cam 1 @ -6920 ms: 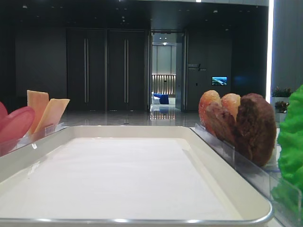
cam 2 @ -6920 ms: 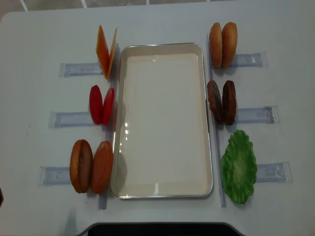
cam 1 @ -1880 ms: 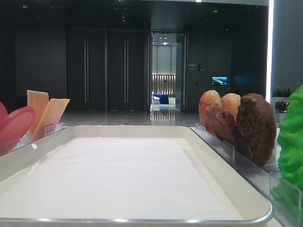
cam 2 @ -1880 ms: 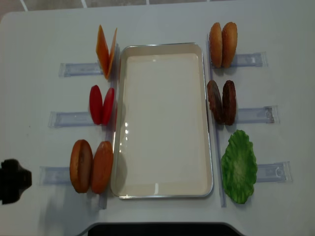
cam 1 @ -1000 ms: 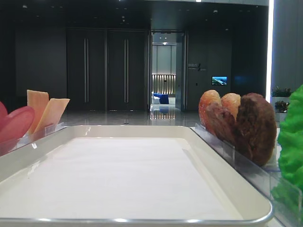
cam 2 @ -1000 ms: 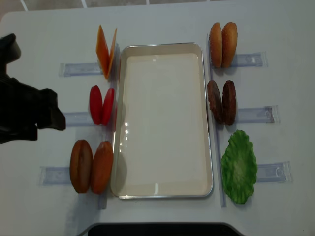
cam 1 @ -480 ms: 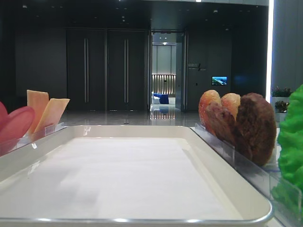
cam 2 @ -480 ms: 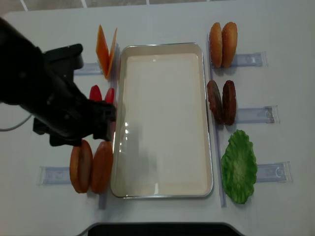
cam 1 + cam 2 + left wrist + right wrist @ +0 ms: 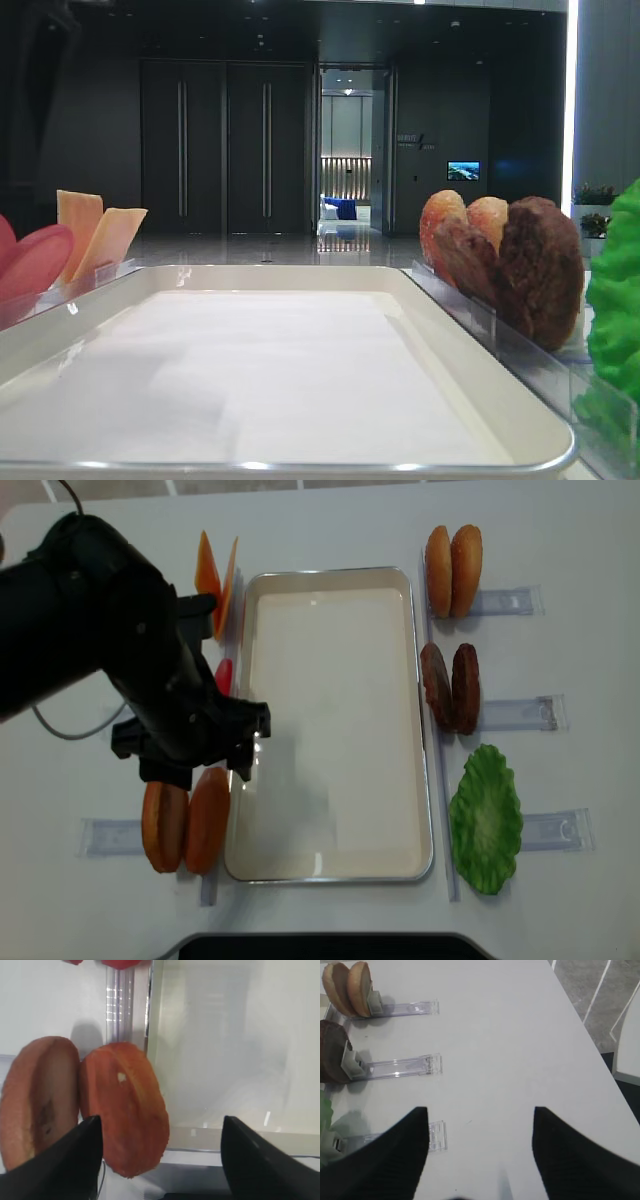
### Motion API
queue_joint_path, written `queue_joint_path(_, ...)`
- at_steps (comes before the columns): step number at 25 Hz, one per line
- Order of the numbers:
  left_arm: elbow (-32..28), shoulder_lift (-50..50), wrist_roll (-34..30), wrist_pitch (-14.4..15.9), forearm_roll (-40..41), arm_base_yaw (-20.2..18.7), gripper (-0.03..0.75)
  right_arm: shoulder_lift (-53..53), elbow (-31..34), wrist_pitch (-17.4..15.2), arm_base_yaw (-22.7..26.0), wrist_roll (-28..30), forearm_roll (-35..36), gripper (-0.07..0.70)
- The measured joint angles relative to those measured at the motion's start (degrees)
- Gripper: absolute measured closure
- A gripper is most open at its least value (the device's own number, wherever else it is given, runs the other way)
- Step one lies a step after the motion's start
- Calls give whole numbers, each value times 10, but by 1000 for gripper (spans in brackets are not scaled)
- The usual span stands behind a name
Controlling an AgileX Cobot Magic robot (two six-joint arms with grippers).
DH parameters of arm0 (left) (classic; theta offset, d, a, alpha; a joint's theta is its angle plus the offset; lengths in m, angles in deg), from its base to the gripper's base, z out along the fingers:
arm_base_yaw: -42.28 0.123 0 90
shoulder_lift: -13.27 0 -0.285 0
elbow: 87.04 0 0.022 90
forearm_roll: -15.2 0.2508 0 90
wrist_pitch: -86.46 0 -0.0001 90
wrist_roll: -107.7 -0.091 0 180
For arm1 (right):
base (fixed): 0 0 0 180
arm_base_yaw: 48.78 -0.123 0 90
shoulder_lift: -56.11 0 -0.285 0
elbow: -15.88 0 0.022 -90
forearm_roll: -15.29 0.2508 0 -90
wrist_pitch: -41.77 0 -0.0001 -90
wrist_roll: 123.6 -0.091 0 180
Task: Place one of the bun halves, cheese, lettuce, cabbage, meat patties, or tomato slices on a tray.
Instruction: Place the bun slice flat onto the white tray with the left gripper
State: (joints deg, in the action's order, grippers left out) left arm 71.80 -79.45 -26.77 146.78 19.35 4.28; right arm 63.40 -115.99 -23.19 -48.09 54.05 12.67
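Your tray (image 9: 330, 720) sits empty in the middle, food racked upright along both sides so each piece can be pinched by its edges. Your left gripper (image 9: 160, 1150) hangs wide open, holding nothing, just above the bun halves (image 9: 82, 1105) beside the tray's near-left corner. Right gripper (image 9: 480, 1135) idles open, empty.

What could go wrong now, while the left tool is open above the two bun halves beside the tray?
The bun halves stand on edge and touch, so the open left tool may take both or tip one over. The near half sits close to the tray rim, so a finger might strike it. The tomato slices stand close behind.
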Motion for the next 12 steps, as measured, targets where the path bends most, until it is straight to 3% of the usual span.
queue_joint_path(7, -8, -56, -20, -11, -23, 0, 155, 0, 0, 0, 0, 0, 0, 202)
queue_joint_path(12, -46, -73, -24, -23, -26, 0, 157, 0, 0, 0, 0, 0, 0, 202)
